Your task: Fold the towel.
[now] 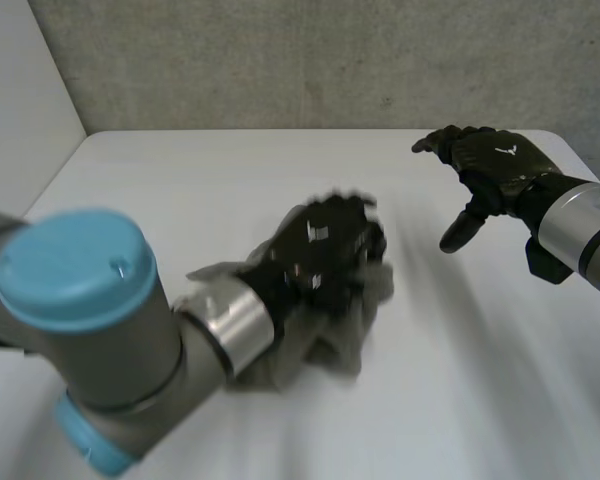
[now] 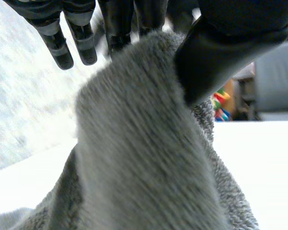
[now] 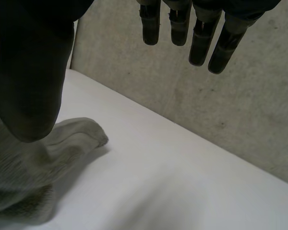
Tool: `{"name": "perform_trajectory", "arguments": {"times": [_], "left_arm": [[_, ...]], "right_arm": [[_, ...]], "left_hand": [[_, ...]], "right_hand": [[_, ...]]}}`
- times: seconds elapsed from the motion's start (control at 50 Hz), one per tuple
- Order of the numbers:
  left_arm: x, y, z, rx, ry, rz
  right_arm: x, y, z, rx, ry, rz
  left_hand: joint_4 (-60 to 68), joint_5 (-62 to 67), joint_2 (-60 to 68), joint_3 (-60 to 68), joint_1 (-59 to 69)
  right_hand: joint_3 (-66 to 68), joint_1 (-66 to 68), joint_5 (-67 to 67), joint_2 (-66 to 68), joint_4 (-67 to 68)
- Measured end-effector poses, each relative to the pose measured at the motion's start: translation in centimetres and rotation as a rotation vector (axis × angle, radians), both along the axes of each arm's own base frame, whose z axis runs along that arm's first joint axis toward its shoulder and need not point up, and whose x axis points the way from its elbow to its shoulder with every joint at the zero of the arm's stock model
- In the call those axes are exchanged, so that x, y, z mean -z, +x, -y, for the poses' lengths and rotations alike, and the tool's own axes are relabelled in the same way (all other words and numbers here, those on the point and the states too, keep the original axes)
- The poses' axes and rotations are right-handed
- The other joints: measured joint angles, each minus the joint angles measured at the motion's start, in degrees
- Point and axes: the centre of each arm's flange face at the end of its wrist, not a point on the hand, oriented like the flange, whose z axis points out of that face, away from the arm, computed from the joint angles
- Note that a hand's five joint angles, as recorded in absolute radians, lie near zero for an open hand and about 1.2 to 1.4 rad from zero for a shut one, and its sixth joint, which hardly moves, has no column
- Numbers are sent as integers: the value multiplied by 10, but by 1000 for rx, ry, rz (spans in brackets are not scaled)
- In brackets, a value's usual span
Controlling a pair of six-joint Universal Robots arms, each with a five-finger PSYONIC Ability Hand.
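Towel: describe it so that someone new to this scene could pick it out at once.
On the white table, look near the middle, under the left hand. The towel is the bunched grey fleecy cloth pinched between that hand's thumb and fingers; the open right hand holds nothing.

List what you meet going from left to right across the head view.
The left arm → left hand, closed on the towel → right hand, open → right arm.
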Motion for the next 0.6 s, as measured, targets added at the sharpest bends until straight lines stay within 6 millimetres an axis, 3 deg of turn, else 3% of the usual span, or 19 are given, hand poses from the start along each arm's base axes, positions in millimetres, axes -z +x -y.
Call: {"name": "perform_trajectory", "arguments": {"times": [0.06, 0.1, 0.12, 0.14, 0.16, 0.2, 0.32, 0.44, 0.6], "left_arm": [[23, 9, -11, 19, 16, 81], [35, 16, -12, 16, 9, 134], [37, 18, -12, 13, 5, 147], [44, 25, -8, -2, -12, 186], [46, 29, -5, -13, -24, 206], [49, 35, 2, -37, -43, 236], [48, 48, 19, -103, -70, 264], [36, 59, 20, -149, -76, 239], [13, 84, 26, -241, -95, 188]], "right_arm": [[-2, -2, 0, -1, -26, -33], [-2, -2, 0, -4, -39, -55], [-2, -2, 0, -5, -41, -60], [-1, -2, 0, -10, -47, -77], [0, -2, -1, -12, -48, -86], [1, -1, -1, -18, -50, -100], [5, 0, -3, -36, -59, -139], [9, 2, -6, -67, -92, -207], [16, 27, -37, -223, -185, -366]], "left_hand": [[0, -22, -24, 0, -21], [0, -179, -178, 0, -176], [0, -197, -204, 0, -195], [0, -377, -367, 0, -361], [0, -444, -433, 0, -432], [0, -527, -507, 0, -498], [0, -604, -577, 0, -555], [0, -605, -577, 0, -555], [0, -609, -583, 0, -555]], "right_hand": [[0, 0, 0, 0, 0], [0, 0, 0, 0, 0], [0, 0, 0, 0, 0], [0, 0, 0, 0, 0], [0, 0, 0, 0, 0], [0, 0, 0, 0, 0], [0, 0, 0, 0, 0], [0, 0, 0, 0, 0], [0, 0, 0, 0, 0]]}}
